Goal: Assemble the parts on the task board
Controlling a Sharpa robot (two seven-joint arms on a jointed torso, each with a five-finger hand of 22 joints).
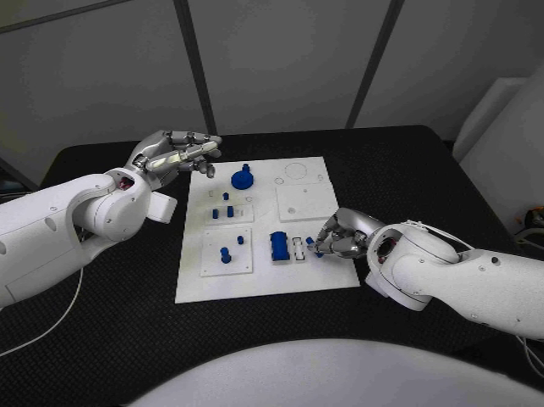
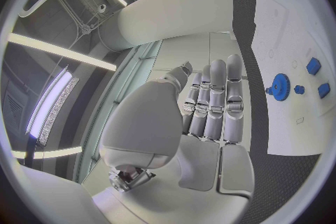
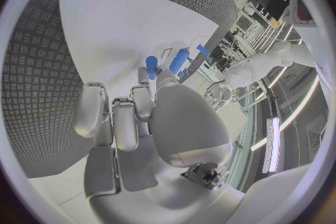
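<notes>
The white task board (image 1: pixel 308 275) lies mid-table. A blue gear (image 1: pixel 243 178) stands near its far edge, several small blue pegs (image 1: pixel 224 253) stand in its left plates, and a larger blue block (image 1: pixel 279 246) sits near the middle. My right hand (image 1: pixel 341 233) is over the board's right side. It pinches a small blue part (image 3: pixel 151 61) at its fingertips (image 3: pixel 144 75), just beside the blue block (image 3: pixel 179 59). My left hand (image 1: pixel 174 153) hovers off the board's far left corner, fingers (image 2: pixel 213 95) stretched out side by side and holding nothing. The gear (image 2: pixel 280 87) lies to the right of them.
Two white inset plates (image 1: pixel 305 202) on the board's right half have bare recesses. Black textured table (image 1: pixel 100 339) surrounds the board, with free room in front and to the right. A white cable (image 1: pixel 52 322) trails over the table at the left.
</notes>
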